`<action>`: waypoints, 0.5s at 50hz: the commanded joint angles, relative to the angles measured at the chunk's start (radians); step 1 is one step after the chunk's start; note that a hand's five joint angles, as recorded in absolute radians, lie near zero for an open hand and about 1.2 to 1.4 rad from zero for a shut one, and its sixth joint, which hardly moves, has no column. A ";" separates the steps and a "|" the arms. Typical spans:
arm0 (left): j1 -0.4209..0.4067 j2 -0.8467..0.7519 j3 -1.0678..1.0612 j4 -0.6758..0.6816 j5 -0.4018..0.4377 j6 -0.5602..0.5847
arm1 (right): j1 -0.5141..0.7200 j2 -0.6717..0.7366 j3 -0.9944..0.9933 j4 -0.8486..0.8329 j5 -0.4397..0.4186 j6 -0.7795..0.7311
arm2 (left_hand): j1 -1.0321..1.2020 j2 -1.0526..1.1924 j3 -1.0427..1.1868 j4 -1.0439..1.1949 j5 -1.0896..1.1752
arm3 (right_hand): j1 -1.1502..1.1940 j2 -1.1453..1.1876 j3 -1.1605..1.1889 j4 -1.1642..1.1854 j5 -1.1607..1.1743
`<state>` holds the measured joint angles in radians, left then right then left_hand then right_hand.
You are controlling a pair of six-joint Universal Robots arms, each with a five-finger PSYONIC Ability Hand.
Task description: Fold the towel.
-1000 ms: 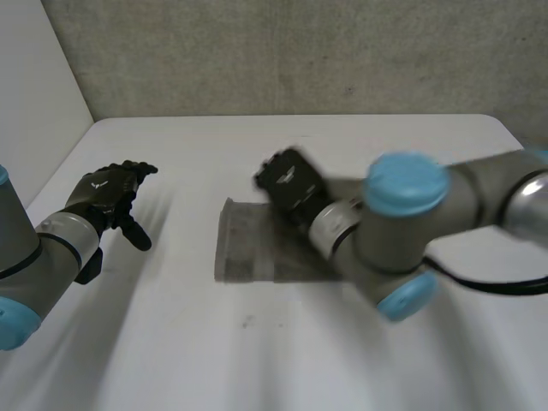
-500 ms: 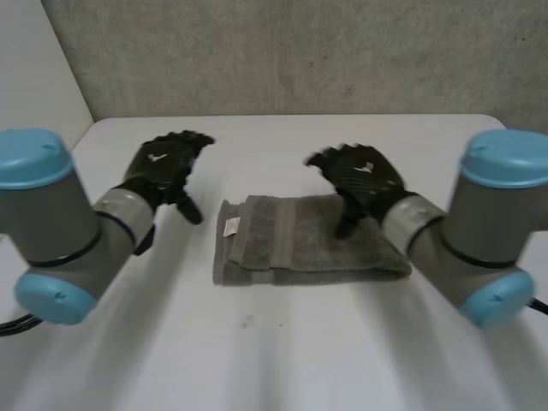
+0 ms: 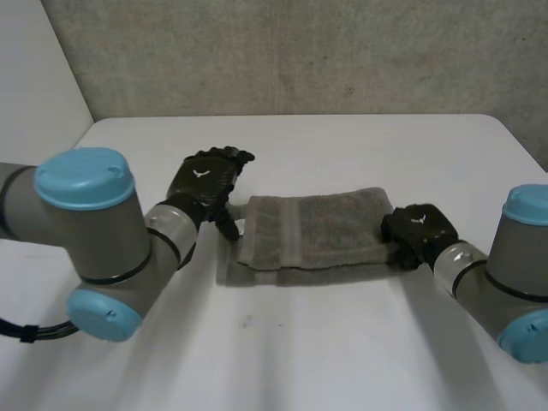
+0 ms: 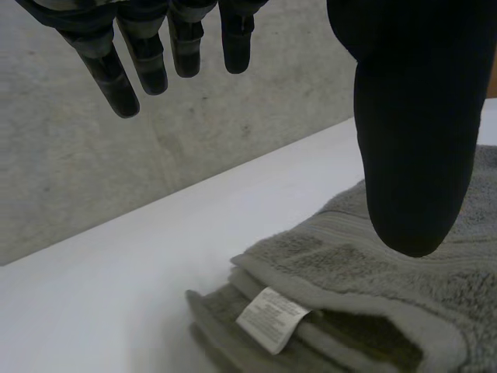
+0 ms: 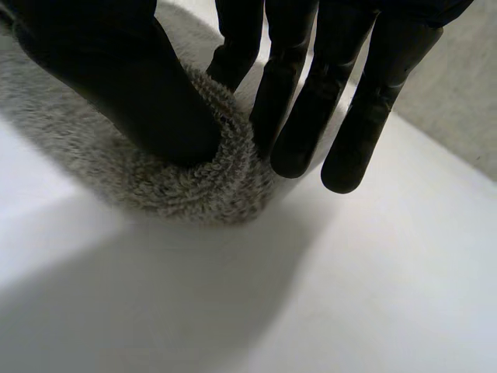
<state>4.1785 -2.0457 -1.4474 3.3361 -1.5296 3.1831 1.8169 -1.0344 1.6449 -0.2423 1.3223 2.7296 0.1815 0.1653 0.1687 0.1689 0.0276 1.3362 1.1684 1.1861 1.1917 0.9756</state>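
Though the towel (image 3: 312,235) already lies doubled into a layered strip near the middle of the white table (image 3: 282,360), the job looks only partly done. The upper layer sits back from the lower one along the near edge, so the edges are not flush. I'd judge at least one more fold across the length is left.

The long axis runs side to side across the table, from the left arm's side to the right arm's. The short end with the white label (image 4: 270,317) points at the left hand (image 3: 205,181), the other short end at the right hand (image 3: 415,229).

Left hand: fingers (image 4: 105,66) straight and spread wide from the thumb (image 4: 411,116), holding nothing, hovering just over the label end, not touching cloth as far as I can tell.

Right hand: thumb on top of the rounded end fold, fingers close on its other side, pinching the towel there. The rest of the towel lies flat.
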 commanded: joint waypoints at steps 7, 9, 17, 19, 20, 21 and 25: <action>0.104 0.183 -0.183 0.008 -0.007 0.000 | 0.257 -0.009 -0.278 -0.005 0.026 -0.114 | 0.003 0.019 0.015 0.015 -0.018 | 0.060 0.228 0.210 0.205 0.246; 0.118 0.194 -0.199 0.008 -0.007 0.000 | 0.326 0.020 -0.312 -0.002 0.023 -0.137 | 0.000 0.016 0.012 0.012 -0.021 | 0.060 0.228 0.210 0.205 0.246; 0.167 0.229 -0.251 0.008 -0.006 -0.002 | 0.541 0.160 -0.349 0.015 -0.104 -0.218 | -0.003 0.013 0.010 0.009 -0.024 | 0.060 0.228 0.210 0.205 0.246; 0.175 0.229 -0.254 0.010 -0.004 -0.002 | 0.553 0.174 -0.347 0.021 -0.127 -0.218 | -0.003 0.013 0.010 0.009 -0.024 | 0.060 0.228 0.210 0.205 0.246; 0.175 0.229 -0.254 0.010 -0.004 -0.002 | 0.553 0.174 -0.347 0.021 -0.127 -0.218 | -0.003 0.013 0.010 0.009 -0.024 | 0.060 0.228 0.210 0.205 0.246; 0.176 0.229 -0.254 0.010 -0.004 -0.002 | 0.553 0.178 -0.349 0.028 -0.130 -0.217 | -0.003 0.013 0.010 0.009 -0.024 | 0.060 0.228 0.210 0.205 0.246; 0.173 0.229 -0.235 0.013 -0.003 -0.002 | 0.545 0.142 -0.341 0.032 -0.063 -0.188 | 0.000 0.016 0.012 0.012 -0.021 | -1.099 -0.931 -0.949 -0.955 -0.913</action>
<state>4.3542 -1.8142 -1.7009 3.3453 -1.5343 3.1814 2.3724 -0.8659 1.2912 -0.2206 1.2129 2.5103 0.1815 0.1653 0.1684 0.1669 0.0276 1.3409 1.1759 1.1743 1.1759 0.9885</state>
